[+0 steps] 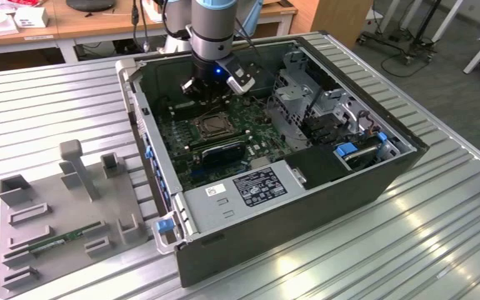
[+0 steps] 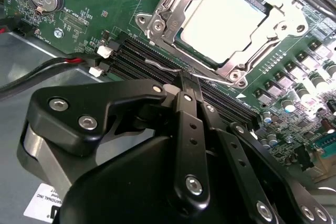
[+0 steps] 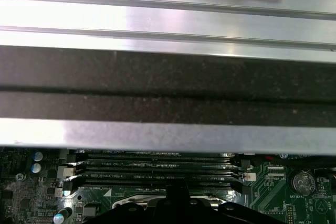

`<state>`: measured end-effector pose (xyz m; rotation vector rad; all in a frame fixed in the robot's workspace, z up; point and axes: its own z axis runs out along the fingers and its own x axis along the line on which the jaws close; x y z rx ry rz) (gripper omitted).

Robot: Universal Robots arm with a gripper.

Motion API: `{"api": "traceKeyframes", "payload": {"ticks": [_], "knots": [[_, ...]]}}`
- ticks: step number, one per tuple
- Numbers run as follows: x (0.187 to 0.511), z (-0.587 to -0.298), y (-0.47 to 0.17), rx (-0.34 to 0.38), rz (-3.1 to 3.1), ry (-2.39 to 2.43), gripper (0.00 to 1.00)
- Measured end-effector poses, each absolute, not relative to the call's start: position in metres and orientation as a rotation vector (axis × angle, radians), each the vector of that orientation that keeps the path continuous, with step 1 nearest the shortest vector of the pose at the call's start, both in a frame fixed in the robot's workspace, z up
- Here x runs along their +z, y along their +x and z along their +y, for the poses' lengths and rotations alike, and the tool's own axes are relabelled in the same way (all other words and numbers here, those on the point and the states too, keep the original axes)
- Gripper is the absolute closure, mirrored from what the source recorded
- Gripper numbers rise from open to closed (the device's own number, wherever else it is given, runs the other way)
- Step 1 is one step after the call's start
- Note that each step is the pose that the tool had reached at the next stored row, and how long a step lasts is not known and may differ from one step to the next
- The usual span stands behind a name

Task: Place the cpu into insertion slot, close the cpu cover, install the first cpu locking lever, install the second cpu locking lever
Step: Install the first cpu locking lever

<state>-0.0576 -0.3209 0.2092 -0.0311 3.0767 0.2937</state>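
– On the slatted metal table (image 1: 440, 206), what is the largest thing, and why does it lie that way?

– An open computer case (image 1: 307, 212) lies on its side with the open face up. I judge this lets the arm (image 1: 215, 37) reach straight down to the green motherboard (image 1: 261, 125) inside. A grey fixture tray (image 1: 52, 206) sits well apart on the exterior view's left, with a green memory stick (image 1: 57, 240) resting in it.

– Where is the cpu (image 2: 226, 17)?

– It is seated in the insertion slot (image 1: 210, 127), near the middle of the board. In the second wrist view it lies flat, and its pale metal top shows through the window of the cpu cover (image 2: 170, 11). The cover is down around it, so the first two steps look done.

– And the levers?

– One thin wire locking lever (image 2: 157, 64) runs along the slot's edge, between the cover and the long black memory slots (image 2: 126, 56). It lies low, but I cannot tell whether it is hooked.

– What is the gripper (image 2: 186, 80) doing?

– It points down at that lever with its fingers (image 2: 187, 114) together, holding nothing. The tip sits on or just beside the wire; I cannot tell whether it touches. Closed fingers make one narrow tip, which suits pressing on a thin wire.
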Motion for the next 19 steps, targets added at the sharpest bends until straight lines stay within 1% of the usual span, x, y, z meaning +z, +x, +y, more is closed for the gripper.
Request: {"api": "traceKeyframes", "payload": {"ticks": [19], "knots": [[0.2012, -0.3209, -0.0548, 0.294, 3.077, -0.031, 0.89]]}}
